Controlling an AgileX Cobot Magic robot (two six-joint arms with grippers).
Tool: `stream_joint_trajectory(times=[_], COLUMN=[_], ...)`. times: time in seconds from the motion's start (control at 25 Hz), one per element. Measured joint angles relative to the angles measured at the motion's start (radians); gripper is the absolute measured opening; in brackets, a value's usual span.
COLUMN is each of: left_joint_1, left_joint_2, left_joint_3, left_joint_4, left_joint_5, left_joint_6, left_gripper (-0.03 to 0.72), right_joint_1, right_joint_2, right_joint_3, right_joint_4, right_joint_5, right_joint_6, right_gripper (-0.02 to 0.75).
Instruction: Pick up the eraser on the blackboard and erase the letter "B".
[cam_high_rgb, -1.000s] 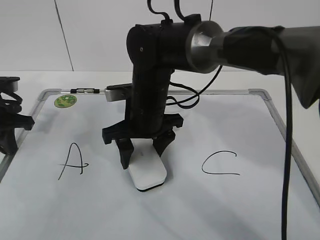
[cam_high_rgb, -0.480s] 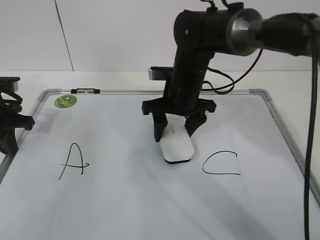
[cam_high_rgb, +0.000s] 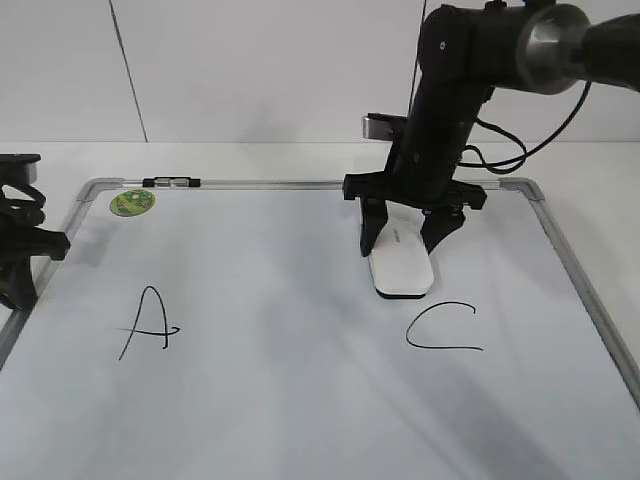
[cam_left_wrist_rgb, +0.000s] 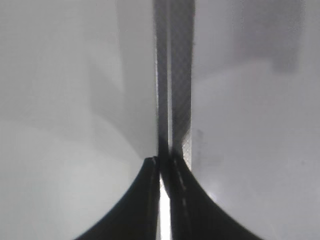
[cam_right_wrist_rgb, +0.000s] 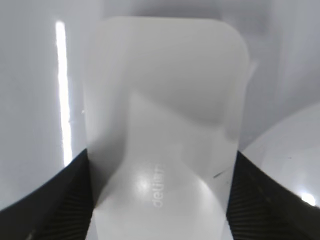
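The blackboard (cam_high_rgb: 290, 400) is a white dry-erase board with a silver-grey frame, lying flat. My right gripper (cam_high_rgb: 402, 246) is shut on the white eraser (cam_high_rgb: 402, 270) and holds it down on the board, just above and left of the black "C" (cam_high_rgb: 443, 328). The right wrist view shows the eraser (cam_right_wrist_rgb: 165, 115) filling the space between the two fingers (cam_right_wrist_rgb: 160, 200), with small grey print on it. No letter "B" shows; the board between the black "A" (cam_high_rgb: 147, 322) and the "C" is bare. My left gripper (cam_high_rgb: 20, 255) is at the board's left edge, with its fingers (cam_left_wrist_rgb: 162, 165) shut and empty.
A round green sticker (cam_high_rgb: 131, 202) is in the board's far left corner. A small black-and-clear marker (cam_high_rgb: 170, 182) lies on the far frame beside it. The right arm and its cables hang over the board's far right part. A white wall stands behind.
My right gripper has slid the eraser to the right and a little farther back, from the board's middle to above the "C". The left arm has not moved.
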Motion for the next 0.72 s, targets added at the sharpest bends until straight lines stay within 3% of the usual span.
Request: stream_joint_trajectory(times=[0.72], left_joint_1=[0.000], left_joint_2=[0.000], left_joint_3=[0.000], left_joint_4=[-0.001], left_joint_5=[0.008], left_joint_6=[0.000], left_gripper=[0.015], right_joint_1=[-0.012], right_joint_2=[-0.169], right_joint_3=[-0.105], right_joint_4=[-0.051], right_joint_5=[-0.012], right_joint_6=[-0.041], right_gripper=[0.533])
